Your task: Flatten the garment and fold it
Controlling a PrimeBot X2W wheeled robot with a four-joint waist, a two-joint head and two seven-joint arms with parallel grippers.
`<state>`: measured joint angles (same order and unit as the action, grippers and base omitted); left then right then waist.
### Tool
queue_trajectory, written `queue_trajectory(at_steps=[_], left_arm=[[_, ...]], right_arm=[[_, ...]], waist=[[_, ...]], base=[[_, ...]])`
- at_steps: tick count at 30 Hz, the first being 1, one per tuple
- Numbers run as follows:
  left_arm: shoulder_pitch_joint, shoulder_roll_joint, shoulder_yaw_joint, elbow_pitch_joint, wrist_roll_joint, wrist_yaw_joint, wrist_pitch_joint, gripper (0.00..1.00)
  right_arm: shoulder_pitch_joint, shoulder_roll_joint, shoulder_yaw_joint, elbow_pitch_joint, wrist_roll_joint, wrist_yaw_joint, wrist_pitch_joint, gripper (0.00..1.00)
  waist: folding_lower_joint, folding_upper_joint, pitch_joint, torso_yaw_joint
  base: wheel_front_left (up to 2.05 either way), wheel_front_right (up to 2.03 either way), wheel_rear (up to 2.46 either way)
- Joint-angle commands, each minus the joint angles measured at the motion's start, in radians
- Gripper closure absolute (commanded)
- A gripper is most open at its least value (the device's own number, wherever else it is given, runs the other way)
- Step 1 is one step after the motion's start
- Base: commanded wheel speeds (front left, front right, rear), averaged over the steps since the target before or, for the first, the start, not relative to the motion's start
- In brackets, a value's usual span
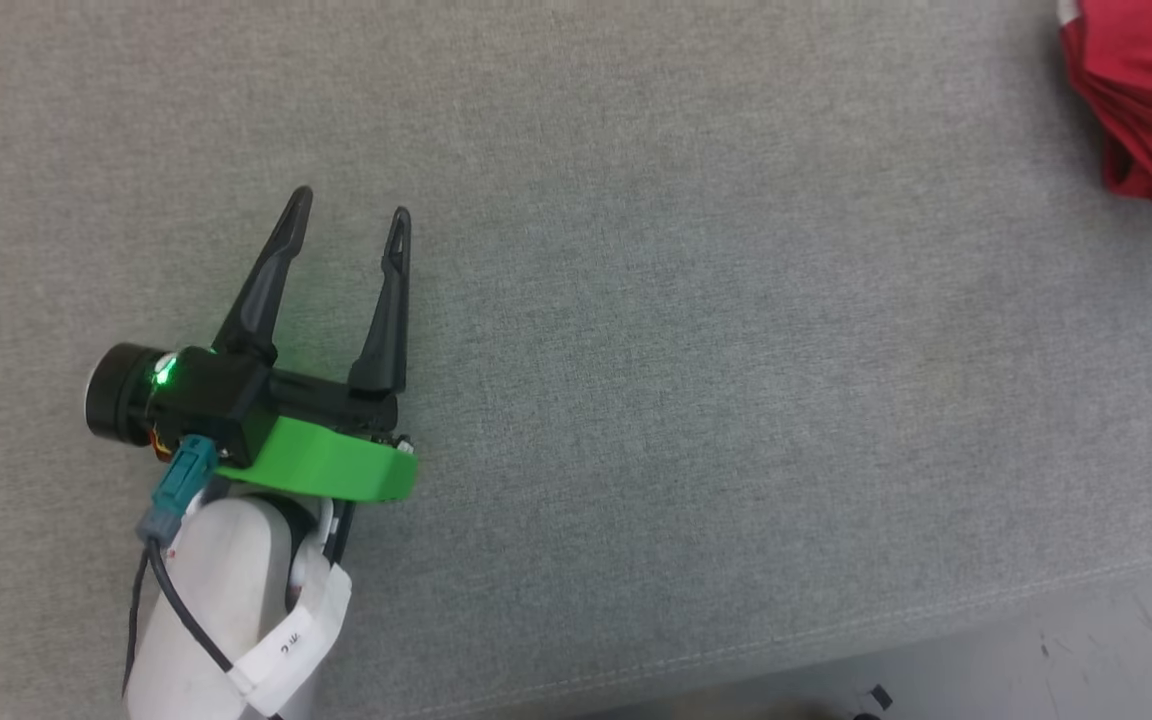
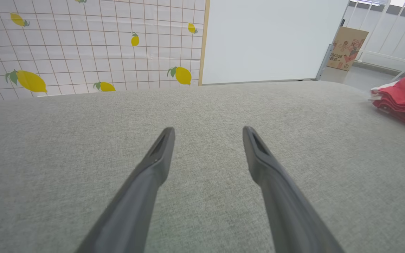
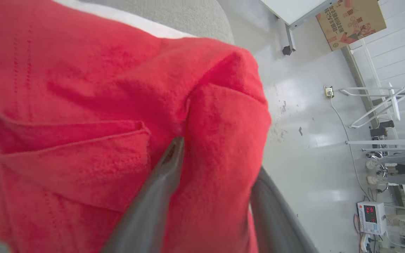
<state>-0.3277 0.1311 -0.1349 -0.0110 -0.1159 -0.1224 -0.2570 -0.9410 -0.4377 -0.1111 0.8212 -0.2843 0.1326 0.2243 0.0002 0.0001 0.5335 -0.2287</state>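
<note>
While the left gripper (image 1: 351, 201) sits over the left part of the grey cloth surface (image 1: 696, 330), its fingers stand spread wide with nothing between them. Far right on the same surface, well apart from that gripper: red shorts (image 1: 1146, 110), bunched in a heap, white trim at one edge. Right gripper (image 3: 216, 154) at the heap, fingers parted, a loose fold of red cloth between them, one fingertip hidden behind it.

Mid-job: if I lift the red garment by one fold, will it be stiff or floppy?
Probably floppy: the garment sits in bunched folds, one lying between the fingers of the right gripper. Likely light, since the fabric looks thin. Lifted by one fold, it would probably hang and unfurl.
</note>
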Motion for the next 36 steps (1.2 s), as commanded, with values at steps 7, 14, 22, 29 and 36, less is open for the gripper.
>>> queue_trajectory(at_steps=[7, 14, 22, 29, 36], left_arm=[[0.067, -0.038, 0.019, 0.039, -0.044, 0.003, -0.005, 0.00], [0.131, -0.064, 0.037, 0.080, -0.077, 0.003, -0.005, 0.00], [0.177, -0.077, 0.059, 0.111, -0.099, 0.014, -0.005, 0.00], [0.200, -0.080, 0.058, 0.135, -0.115, 0.033, -0.005, 0.00], [0.221, -0.081, 0.043, 0.157, -0.142, 0.050, -0.005, 0.00]], right_arm=[[0.082, 0.024, -0.056, -0.022, 0.044, -0.002, -0.166, 0.00], [0.230, 0.081, -0.034, -0.118, 0.206, -0.002, -0.338, 0.00], [0.477, 0.153, 0.052, -0.373, 0.388, -0.002, -0.443, 0.00], [0.710, 0.261, 0.017, -0.628, 0.407, -0.002, -0.468, 0.00], [0.860, 0.351, -0.009, -0.737, 0.387, -0.002, -0.482, 0.00]], waist=[[-0.0002, -0.0001, -0.190, 0.070], [-0.0002, -0.0001, -0.323, 0.132], [-0.0002, -0.0001, -0.417, 0.196], [-0.0002, -0.0001, -0.458, 0.246], [-0.0002, -0.0001, -0.492, 0.269]], base=[[0.00, 0.00, 0.00], [0.00, 0.00, 0.00], [0.00, 0.00, 0.00], [0.00, 0.00, 0.00], [0.00, 0.00, 0.00]])
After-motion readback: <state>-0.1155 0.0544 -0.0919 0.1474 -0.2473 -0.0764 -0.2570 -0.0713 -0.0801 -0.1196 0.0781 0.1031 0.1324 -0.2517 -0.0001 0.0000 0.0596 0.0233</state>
